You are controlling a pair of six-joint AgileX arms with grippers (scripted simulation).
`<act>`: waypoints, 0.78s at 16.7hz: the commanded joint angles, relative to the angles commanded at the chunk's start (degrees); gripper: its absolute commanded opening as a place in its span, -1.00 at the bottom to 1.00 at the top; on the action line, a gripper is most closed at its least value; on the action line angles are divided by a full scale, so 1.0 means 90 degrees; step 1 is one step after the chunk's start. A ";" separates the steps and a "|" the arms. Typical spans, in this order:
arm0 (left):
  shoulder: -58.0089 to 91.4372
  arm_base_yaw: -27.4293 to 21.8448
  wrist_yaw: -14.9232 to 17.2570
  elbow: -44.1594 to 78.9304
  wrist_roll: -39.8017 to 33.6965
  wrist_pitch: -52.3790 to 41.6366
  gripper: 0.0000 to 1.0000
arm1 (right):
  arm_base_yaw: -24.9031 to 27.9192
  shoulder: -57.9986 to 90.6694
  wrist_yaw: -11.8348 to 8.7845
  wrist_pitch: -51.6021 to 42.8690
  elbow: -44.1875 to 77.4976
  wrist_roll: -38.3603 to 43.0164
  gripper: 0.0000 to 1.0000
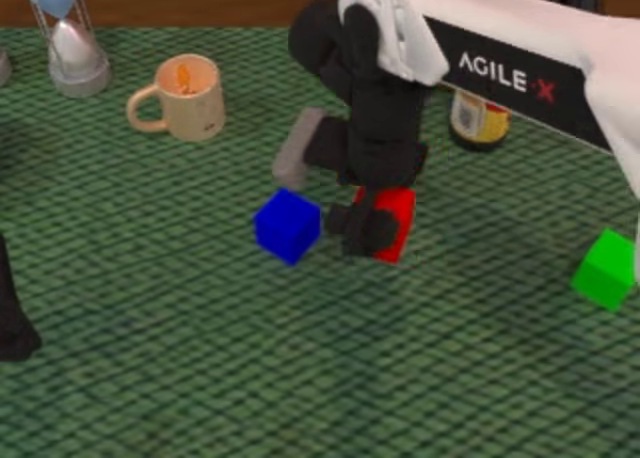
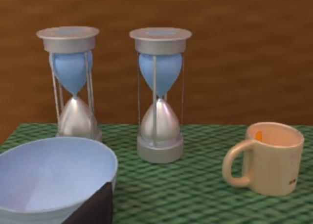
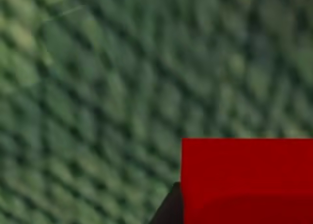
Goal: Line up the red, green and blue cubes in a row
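Hanging over mid-tabletop, the right tool (image 1: 368,228) hides half the red cube (image 1: 396,221); whether it clenches I cannot tell. The blue cube (image 1: 288,225) sits just beside, the green cube (image 1: 606,268) at the right edge. The left wrist shows a mug (image 2: 270,158) with something orange inside. The right wrist sees red cube (image 3: 247,180), cut off.

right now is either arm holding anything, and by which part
The right gripper is down on the red cube, apparently at its sides; whether it grips cannot be told.
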 joint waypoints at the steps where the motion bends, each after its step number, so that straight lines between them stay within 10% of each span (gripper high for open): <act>1: 0.0000 0.0000 0.0000 0.0000 0.0000 0.0000 1.00 | 0.0215 0.0272 -0.0003 -0.0248 0.0573 -0.0105 -1.00; 13: 0.0000 0.0000 0.0000 0.0000 0.0000 0.0000 1.00 | 0.1518 0.1693 0.0006 -0.1601 0.3518 -0.0727 -1.00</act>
